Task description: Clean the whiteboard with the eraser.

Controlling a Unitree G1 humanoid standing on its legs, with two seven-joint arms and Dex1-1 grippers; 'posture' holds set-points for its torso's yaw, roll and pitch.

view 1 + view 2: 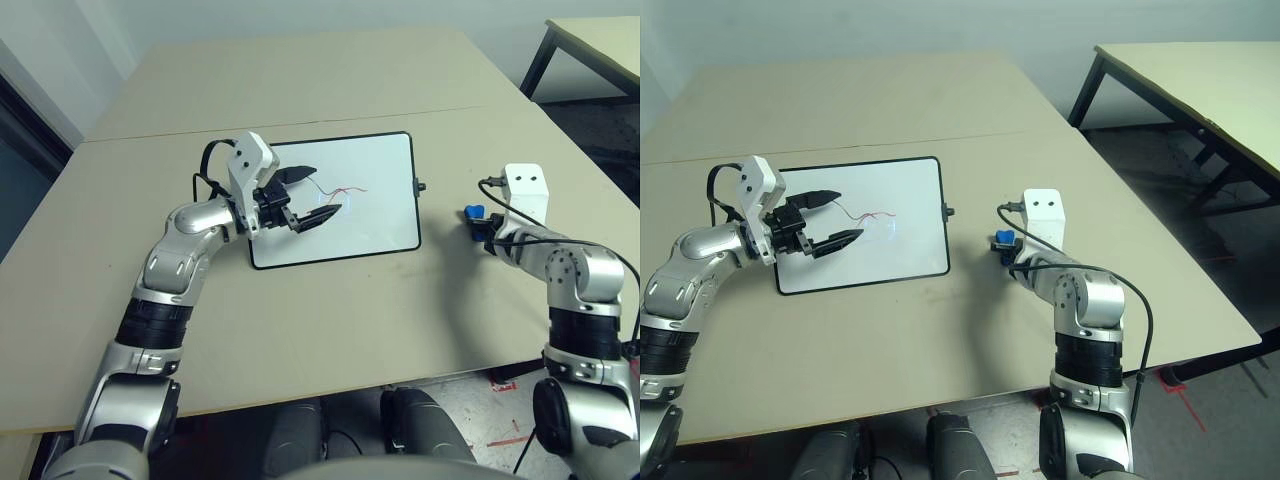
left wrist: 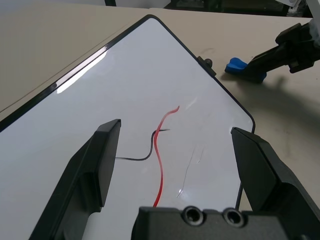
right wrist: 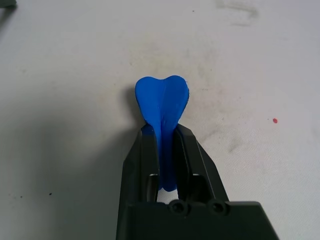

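Note:
The whiteboard (image 1: pixel 370 200) lies flat in the middle of the table, with thin red and black scribbles (image 2: pixel 159 150) near its centre. My left gripper (image 1: pixel 312 196) hovers over the board's left half, fingers wide open and empty. To the right of the board, past its side knob (image 1: pixel 419 186), my right gripper (image 3: pixel 162 132) is shut on the blue eraser (image 3: pixel 162 102). The soft eraser is pinched narrow between the fingers (image 3: pixel 142 155) and bulges out beyond the tips. It sits low at the tabletop.
The beige table (image 1: pixel 320 330) has a seam running across behind the board. A second table (image 1: pixel 1200 80) stands at the far right with a gap of floor between. Red tape marks (image 1: pixel 505 385) lie on the floor below the front edge.

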